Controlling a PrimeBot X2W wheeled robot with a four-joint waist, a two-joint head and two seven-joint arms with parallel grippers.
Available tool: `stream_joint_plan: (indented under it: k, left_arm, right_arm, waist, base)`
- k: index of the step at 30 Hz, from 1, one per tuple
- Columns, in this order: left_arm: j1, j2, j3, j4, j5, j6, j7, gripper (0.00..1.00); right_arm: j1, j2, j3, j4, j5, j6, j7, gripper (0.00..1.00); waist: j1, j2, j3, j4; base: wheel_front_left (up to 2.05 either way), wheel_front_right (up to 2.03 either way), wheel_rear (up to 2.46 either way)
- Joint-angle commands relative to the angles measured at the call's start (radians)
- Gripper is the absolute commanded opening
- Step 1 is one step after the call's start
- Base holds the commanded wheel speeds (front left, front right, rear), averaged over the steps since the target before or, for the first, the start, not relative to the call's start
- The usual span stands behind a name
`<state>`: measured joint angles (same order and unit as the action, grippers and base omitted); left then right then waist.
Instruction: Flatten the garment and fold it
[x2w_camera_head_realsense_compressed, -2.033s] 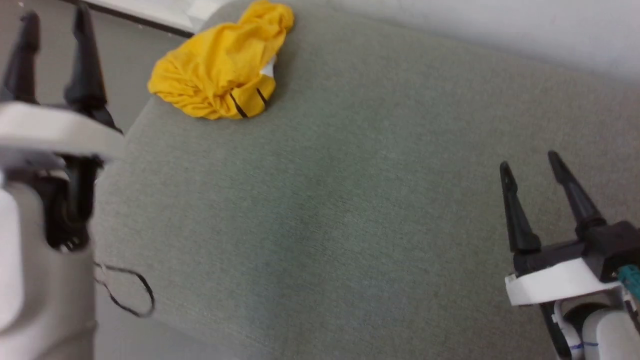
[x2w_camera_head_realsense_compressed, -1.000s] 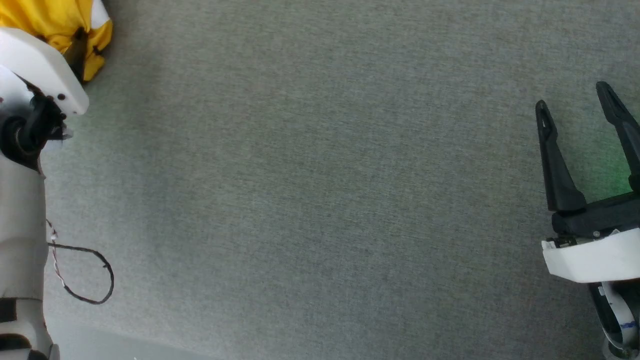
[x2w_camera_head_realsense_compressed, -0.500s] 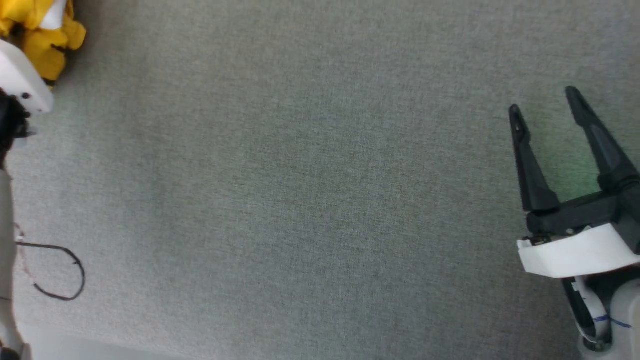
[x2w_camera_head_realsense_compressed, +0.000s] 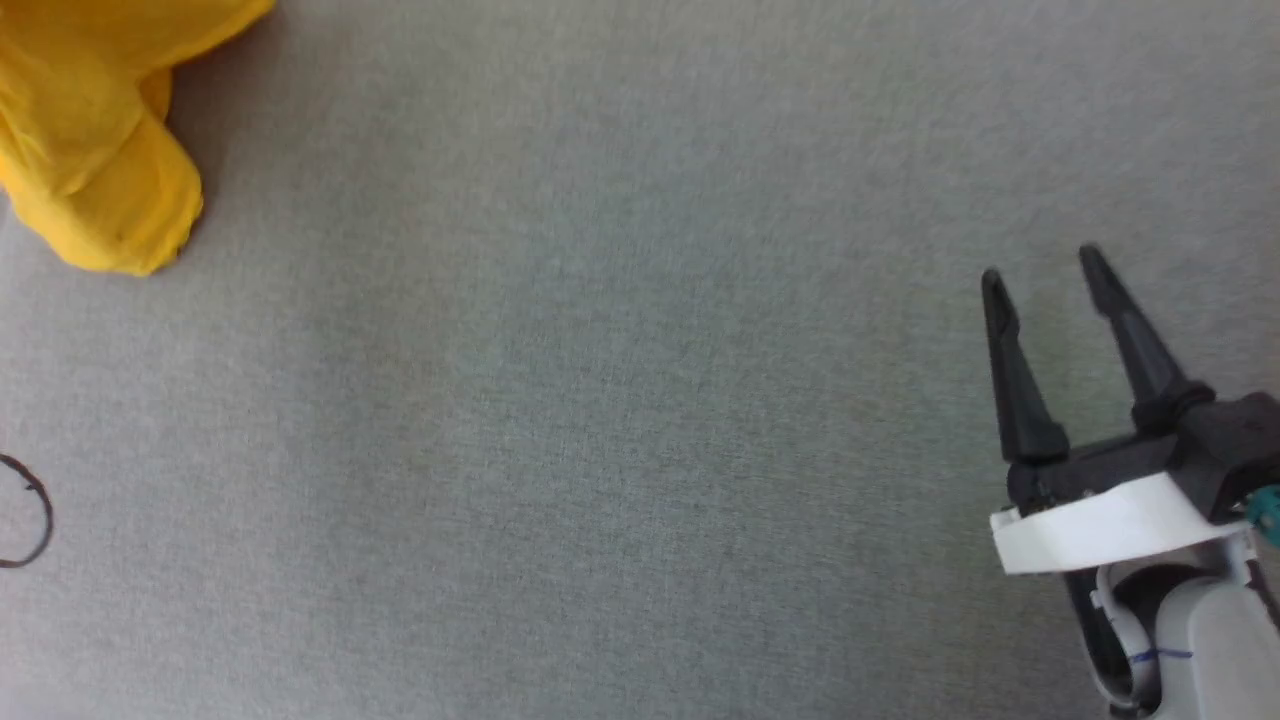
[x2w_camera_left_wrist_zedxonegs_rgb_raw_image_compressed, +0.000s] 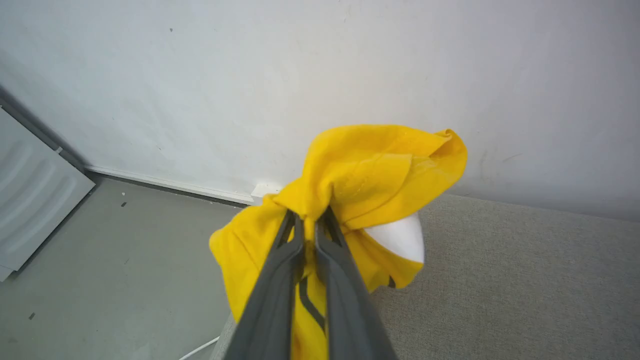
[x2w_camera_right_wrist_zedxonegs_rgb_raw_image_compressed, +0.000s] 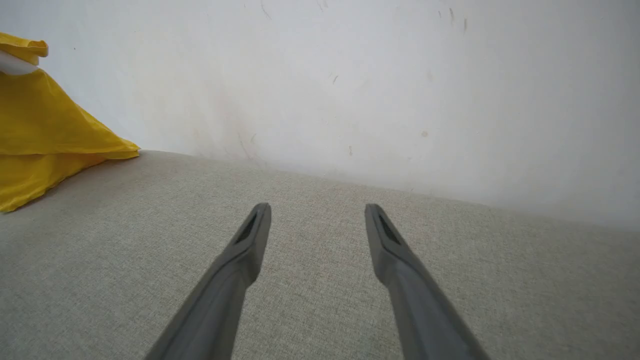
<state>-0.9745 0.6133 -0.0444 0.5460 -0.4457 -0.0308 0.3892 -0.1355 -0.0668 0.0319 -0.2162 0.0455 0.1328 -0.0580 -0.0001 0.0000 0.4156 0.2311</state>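
The garment (x2w_camera_left_wrist_zedxonegs_rgb_raw_image_compressed: 370, 175) is a bunched yellow T-shirt with a white patch and black stripes. In the left wrist view my left gripper (x2w_camera_left_wrist_zedxonegs_rgb_raw_image_compressed: 311, 220) is shut on a pinch of its cloth, and the bundle hangs around the fingertips above the grey surface. The head view has the garment (x2w_camera_head_realsense_compressed: 90, 140) at the top left corner, draping down to the grey surface. In the right wrist view the garment (x2w_camera_right_wrist_zedxonegs_rgb_raw_image_compressed: 45, 135) lies far left. My right gripper (x2w_camera_head_realsense_compressed: 1040, 265) stands open at the lower right with nothing between its fingers (x2w_camera_right_wrist_zedxonegs_rgb_raw_image_compressed: 250, 235).
A grey fabric-covered surface (x2w_camera_head_realsense_compressed: 620, 400) spreads across the head view. A white wall (x2w_camera_right_wrist_zedxonegs_rgb_raw_image_compressed: 350, 75) rises behind it. In the left wrist view, a grey floor (x2w_camera_left_wrist_zedxonegs_rgb_raw_image_compressed: 125, 260) and a white panel (x2w_camera_left_wrist_zedxonegs_rgb_raw_image_compressed: 30, 195) lie beyond the surface's left edge. A black cable loop (x2w_camera_head_realsense_compressed: 30, 520) shows at the left edge.
My left gripper has shut on the garment and raised it. The left arm has gone out of the head view, which has itself shifted. The right gripper stays open.
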Motion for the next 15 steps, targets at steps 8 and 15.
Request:
stream_joint_plan:
  k: [8, 15]
  left_arm:
    - [-0.047, -0.013, -0.047, -0.140, -0.021, -0.036, 0.076, 0.00]
    - [-0.064, -0.099, -0.117, -0.299, -0.055, -0.046, 0.147, 0.00]
  right_arm:
    - [0.073, 0.016, -0.045, 0.077, 0.037, -0.002, -0.054, 1.00]
    - [0.134, 0.016, -0.096, 0.113, 0.091, -0.002, -0.081, 1.00]
  waist:
    - [0.0001, 0.0000, -0.226, -0.104]
    - [0.0001, 0.0000, -0.308, -0.157]
  base:
    - [0.00, 0.00, 0.00]
    - [0.00, 0.00, 0.00]
